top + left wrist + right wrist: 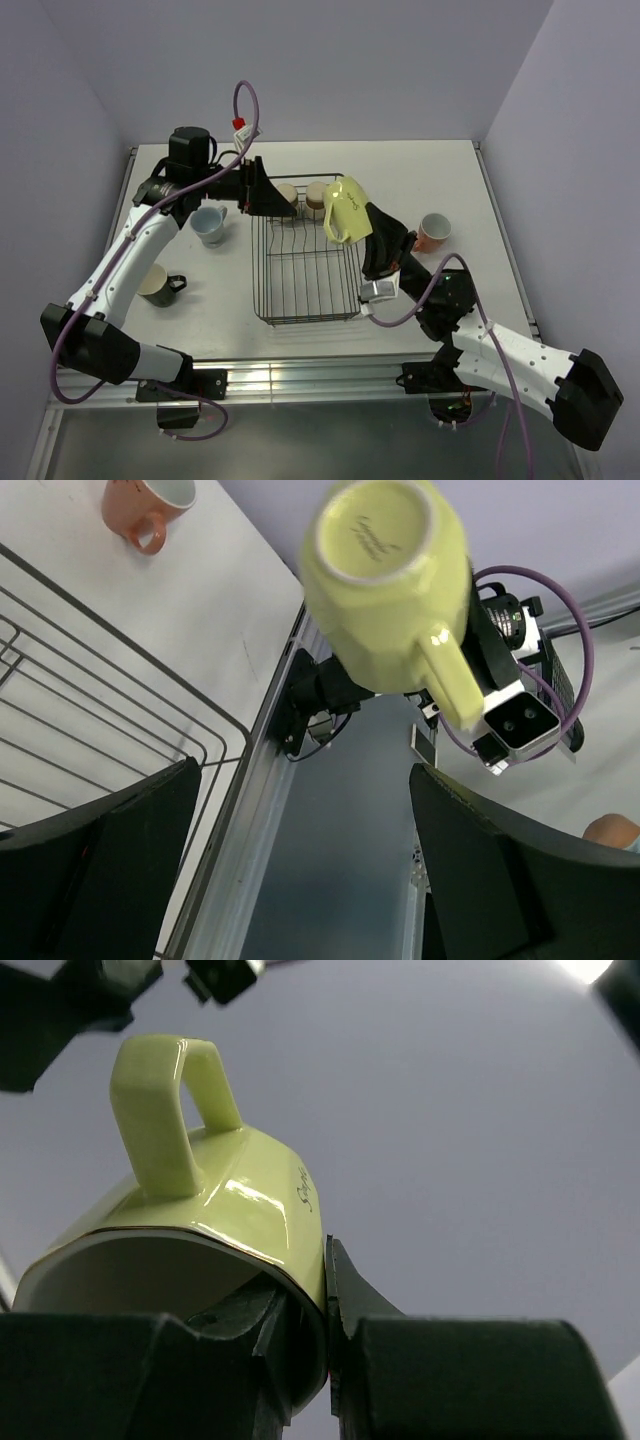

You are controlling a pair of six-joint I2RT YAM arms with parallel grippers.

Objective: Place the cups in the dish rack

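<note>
Your right gripper [310, 1305] pinches 1 wall of the pale yellow mug [346, 210], aloft at the dish rack's [305, 319] 1 o'clock corner; that thin rim grip could slip. Your left gripper [264, 194] gapes at 11 o'clock.

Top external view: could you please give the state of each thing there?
yellow mug, aloft, pinched at its rim
right gripper, shut on the yellow mug
left gripper, open, empty
dish rack, on the table
tan tumblers, at the rack's far end
salmon mug, upright on the table
blue-grey mug, upright on the table
black mug, upright on the table
</note>
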